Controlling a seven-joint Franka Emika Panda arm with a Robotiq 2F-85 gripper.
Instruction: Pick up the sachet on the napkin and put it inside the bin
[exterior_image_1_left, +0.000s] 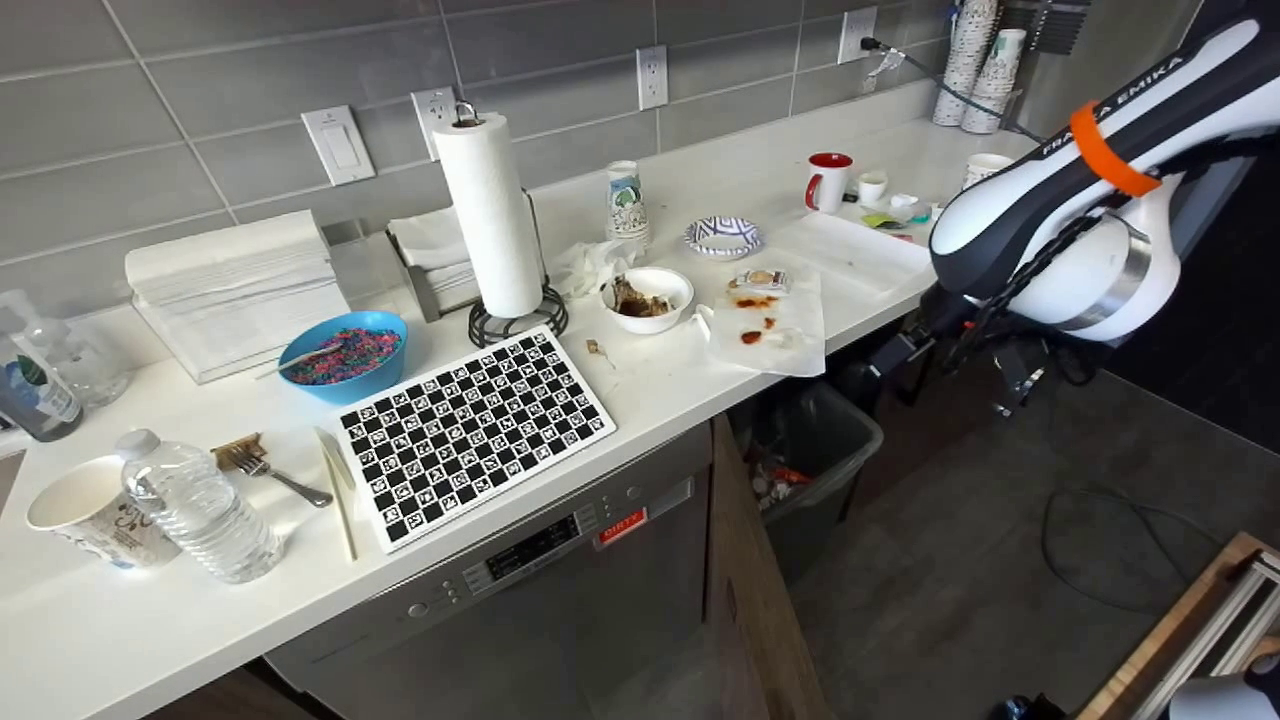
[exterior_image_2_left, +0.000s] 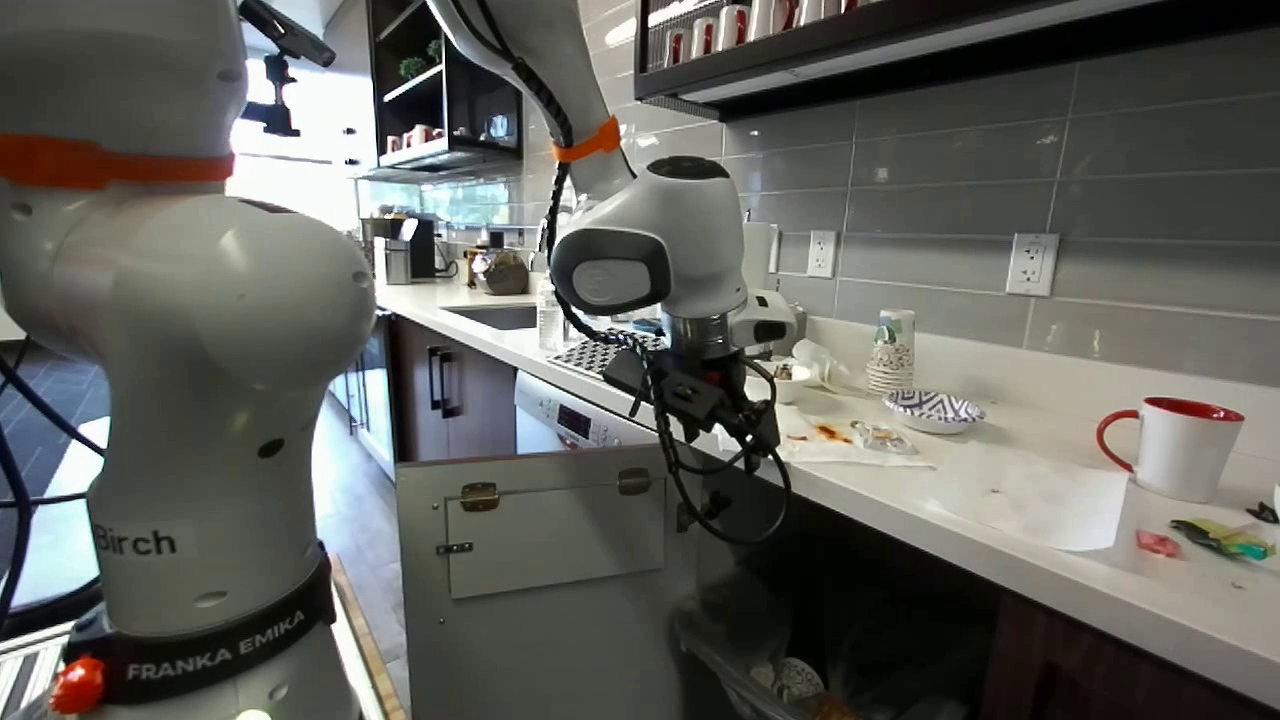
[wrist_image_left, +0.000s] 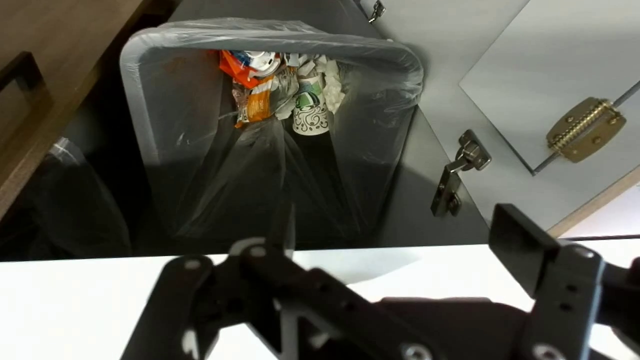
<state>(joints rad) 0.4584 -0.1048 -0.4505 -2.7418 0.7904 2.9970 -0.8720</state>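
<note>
the arm (exterior_image_1_left: 1190, 100) is bent, hand (wrist_image_left: 395, 225) angled down, fingers (wrist_image_left: 522, 247) spread.

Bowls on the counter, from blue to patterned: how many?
3: the blue bowl by the checkered mat, the white bowl beside the napkin, the patterned bowl between napkin and wall.

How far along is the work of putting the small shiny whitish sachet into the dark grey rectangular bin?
Done: only the access; the bin stands uncovered.
Under way: no grasp; the open black two-fingered hand holds nothing visible.
Left: the whole transfer, since the sachet lies on the square white paper napkin; it must be picked up and dropped in.
</note>
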